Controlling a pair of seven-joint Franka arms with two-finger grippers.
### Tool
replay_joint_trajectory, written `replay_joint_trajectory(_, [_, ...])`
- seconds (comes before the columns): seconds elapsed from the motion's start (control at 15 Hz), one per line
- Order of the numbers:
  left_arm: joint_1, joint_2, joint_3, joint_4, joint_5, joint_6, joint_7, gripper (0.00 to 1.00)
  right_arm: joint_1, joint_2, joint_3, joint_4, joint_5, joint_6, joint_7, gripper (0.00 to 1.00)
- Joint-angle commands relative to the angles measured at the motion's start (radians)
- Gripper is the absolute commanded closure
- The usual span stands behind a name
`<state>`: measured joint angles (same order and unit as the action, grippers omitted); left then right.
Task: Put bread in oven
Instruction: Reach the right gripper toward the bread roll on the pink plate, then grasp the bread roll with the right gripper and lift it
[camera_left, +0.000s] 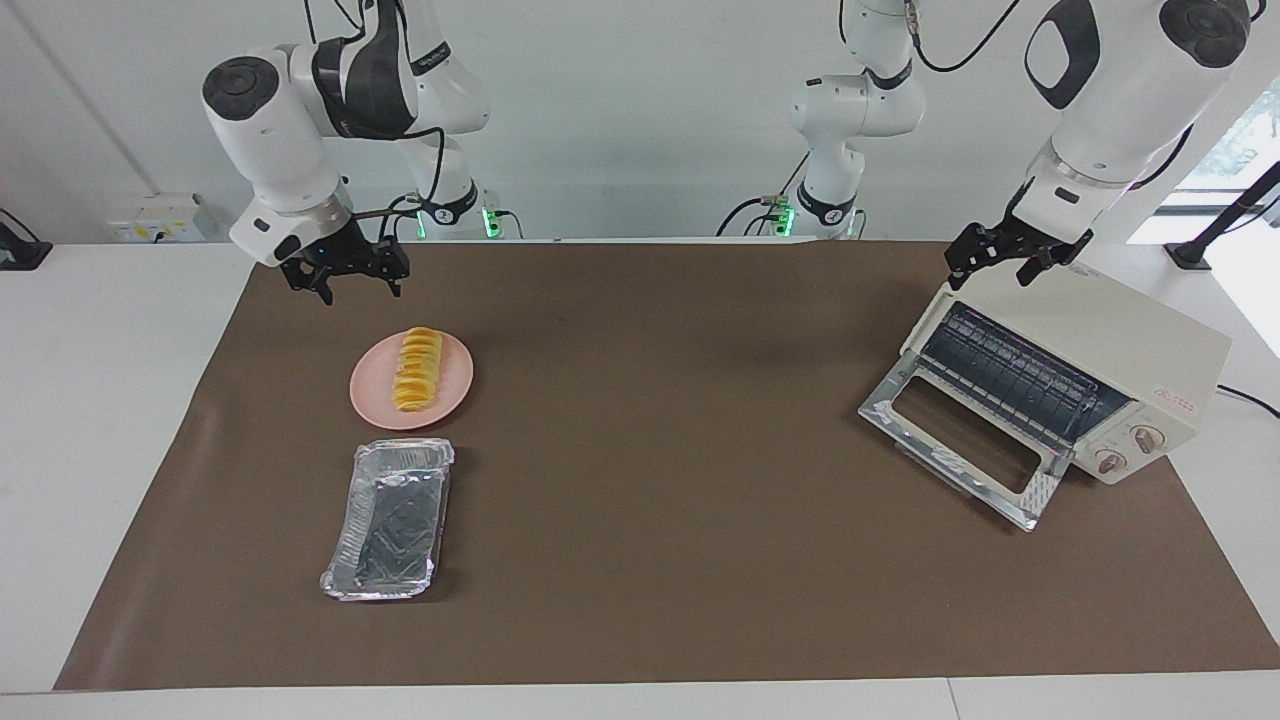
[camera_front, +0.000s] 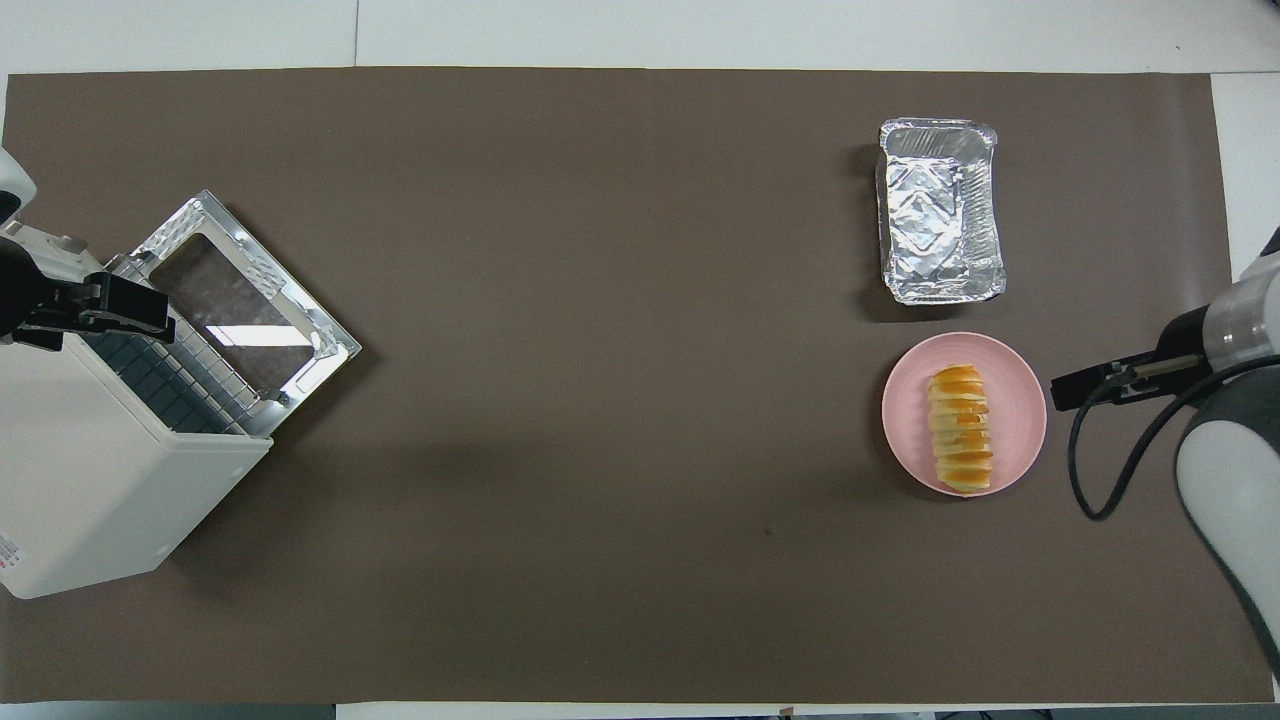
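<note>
1. Right gripper (camera_left: 354, 285) hangs in the air with its two fingers wide apart, and it holds nothing.
2. It is up over the brown mat (camera_left: 650, 560), just beside the pink plate (camera_left: 455, 385).
3. It does not touch the plate or the bread (camera_left: 417, 369).
4. In the overhead view only one dark finger (camera_front: 1095, 385) of this gripper shows, close to the rim of the plate.
5. The bread is a small yellow-orange loaf with ridges across it.
6. It lies flat on the pink plate, and it is about as long as the plate is wide.
7. One end of the bread points to the robots and the other end points to the foil tray (camera_left: 392, 518).
8. The foil tray is shiny and crinkled, with nothing in it.
9. It sits just beside the plate, farther from the robots than the plate.
10. The plate and the tray are at the right arm's end of the table.
11. The oven (camera_left: 1105, 365) is well apart from the plate, at the left arm's end of the table.
12. It is a cream-white box, turned at a slant on the mat.
13. Its glass door (camera_left: 965, 440) is folded all the way down, so the wire rack (camera_left: 1010, 370) inside shows.
14. Two round knobs (camera_left: 1128, 450) sit on its front, beside the door.
15. Left gripper (camera_left: 1005, 262) waits in the air over the top edge of the oven.
16. Its fingers are spread apart too, and it holds nothing.
</note>
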<state>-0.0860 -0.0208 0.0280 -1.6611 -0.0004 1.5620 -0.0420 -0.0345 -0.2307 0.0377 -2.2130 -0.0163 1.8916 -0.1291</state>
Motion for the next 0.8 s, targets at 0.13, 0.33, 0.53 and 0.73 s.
replay_joint_trajectory(0.13, [0.000,0.004,-0.002,0.011,0.002,0.004,-0.001,0.00,-0.005,-0.009,0.004,-0.272,0.015,0.323,0.008,0.00])
replay_joint_trajectory(0.33, [0.000,0.004,-0.002,0.009,0.002,0.003,-0.001,0.00,0.033,0.074,0.004,-0.309,0.015,0.464,0.013,0.00])
replay_joint_trajectory(0.53, [0.000,0.004,-0.002,0.009,0.002,0.006,-0.001,0.00,0.041,0.135,0.004,-0.309,0.015,0.543,0.032,0.00])
replay_joint_trajectory(0.73, [0.002,0.002,-0.002,0.007,0.000,0.006,0.001,0.00,0.041,0.139,0.004,-0.309,0.015,0.555,0.023,0.00])
